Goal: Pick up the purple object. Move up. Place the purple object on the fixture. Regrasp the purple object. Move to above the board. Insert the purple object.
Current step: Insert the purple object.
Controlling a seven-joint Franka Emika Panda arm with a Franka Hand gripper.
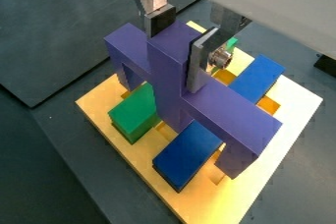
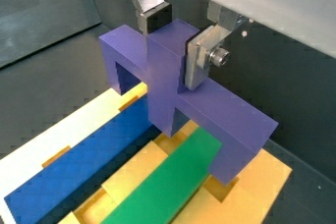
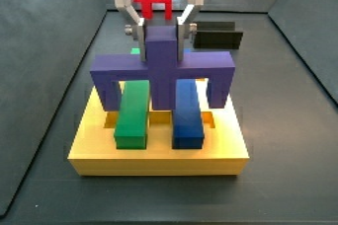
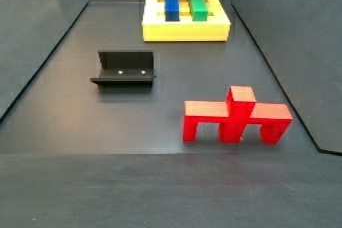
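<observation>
Over the yellow board (image 3: pixel 158 150) hung the gripper (image 1: pixel 182 43), its silver fingers (image 1: pixel 203 56) clamped on the central stem of the purple object (image 1: pixel 184 81), which it held upright with the crossbar level and the two end legs and stem pointing down. In a side view the purple object (image 3: pixel 161 63) straddled the green bar (image 3: pixel 132 115) and the blue bar (image 3: pixel 189 115); its legs seemed to reach down outside the bars toward the board's slots, though whether they had yet entered was hard to tell from where I stood. The piece looked like rigid, smooth plastic, light enough for a firm pinch; the stem, flat-sided and centred, struck me as the sensible place to hold it, keeping it balanced. The board carried the two bars lying side by side in its grooves, with notches showing at the edges in a wrist view (image 2: pixel 59 154). Well apart on the grey floor, the black fixture (image 4: pixel 123 69) stood empty, and a red piece (image 4: pixel 237 119) rested near it.
</observation>
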